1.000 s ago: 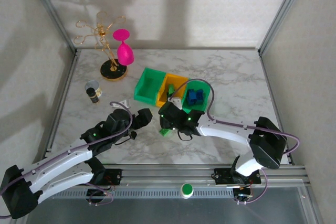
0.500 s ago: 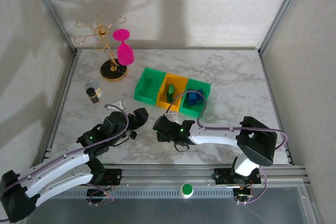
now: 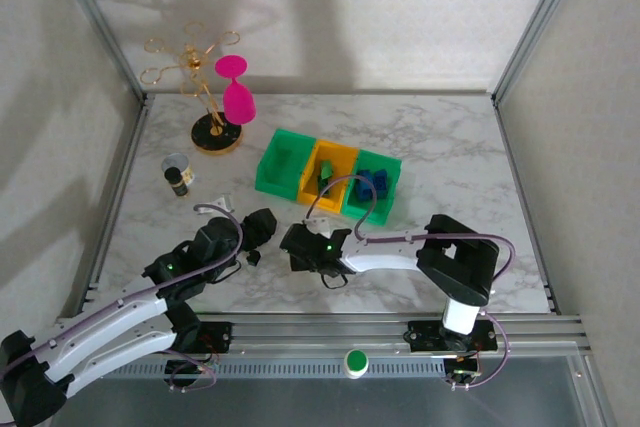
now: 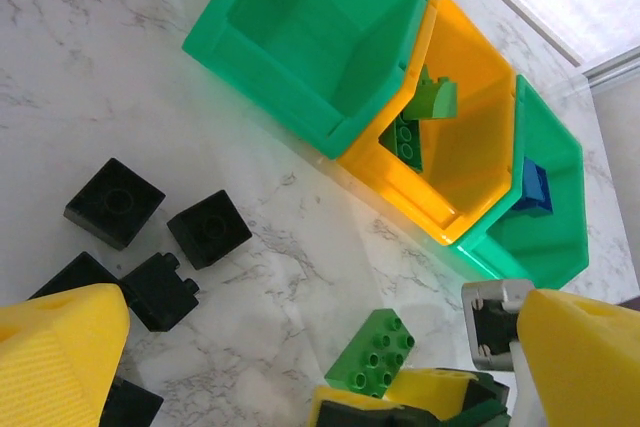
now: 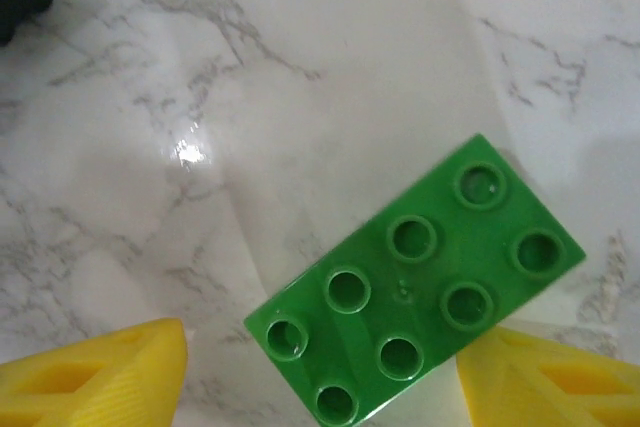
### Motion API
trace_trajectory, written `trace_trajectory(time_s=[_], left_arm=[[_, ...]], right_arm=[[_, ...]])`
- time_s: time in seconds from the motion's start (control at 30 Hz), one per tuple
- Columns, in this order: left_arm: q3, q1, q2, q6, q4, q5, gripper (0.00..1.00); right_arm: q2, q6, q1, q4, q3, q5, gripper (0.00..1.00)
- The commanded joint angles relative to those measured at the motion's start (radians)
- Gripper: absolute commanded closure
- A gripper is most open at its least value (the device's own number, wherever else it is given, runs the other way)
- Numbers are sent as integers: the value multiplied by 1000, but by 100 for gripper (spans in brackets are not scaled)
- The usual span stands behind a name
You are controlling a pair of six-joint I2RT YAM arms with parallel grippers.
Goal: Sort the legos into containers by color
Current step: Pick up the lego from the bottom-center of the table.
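Observation:
A green eight-stud lego [image 5: 415, 332] lies flat on the marble between the yellow fingers of my right gripper [image 5: 320, 387], which is open; the left finger stands well off it and the right finger [image 5: 550, 382] is close to its edge. The same lego [image 4: 385, 352] appears in the left wrist view, with several black legos [image 4: 115, 202] to its left. My left gripper [image 4: 300, 357] is open above them, holding nothing. The containers stand in a row: a green bin [image 4: 300, 47], an orange bin [image 4: 470, 147] holding green legos [image 4: 420, 112], and a green bin [image 4: 545, 227] holding a blue lego [image 4: 535, 187].
A small dark-capped bottle [image 3: 179, 179] stands at the left. Behind it is a gold wire stand [image 3: 210, 122] with a pink glass [image 3: 238, 97]. Metal frame rails run along the table's sides. My two grippers [image 3: 255, 232] [image 3: 300, 247] are close together in front of the bins.
My right gripper has moved left and toward the near edge, over the green lego, and its jaws have widened. The left arm has drawn back slightly.

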Motion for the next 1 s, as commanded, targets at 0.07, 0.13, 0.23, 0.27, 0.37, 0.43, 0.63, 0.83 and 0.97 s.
trace_trajectory(time_s=[0.07, 0.13, 0.23, 0.27, 0.37, 0.43, 0.63, 0.83, 0.97], left_arm=[[-13, -4, -11, -18, -34, -53, 1], [-13, -4, -14, -22, -38, -62, 0], [-15, -4, -27, -24, -41, -69, 0], [-15, -3, -31, -24, -42, -72, 0], [-14, -3, -36, -21, -47, -75, 0], [-13, -3, -36, -21, -48, -77, 1], [-14, -3, -22, -21, -35, -72, 0], [6, 0, -20, -5, -30, -75, 1], [27, 15, -8, 21, -19, -72, 0]], right_arm=[[46, -19, -34, -14, 60, 50, 28], [64, -33, -48, -20, 79, 57, 30], [89, -57, -56, -43, 111, 72, 38], [94, -62, -57, -53, 119, 74, 41], [95, -68, -57, -64, 116, 76, 49], [94, -69, -56, -73, 107, 78, 53], [77, -78, -56, -88, 101, 90, 66], [7, -121, -68, -105, 140, 105, 69], [-43, -170, -114, -110, 171, 115, 69]])
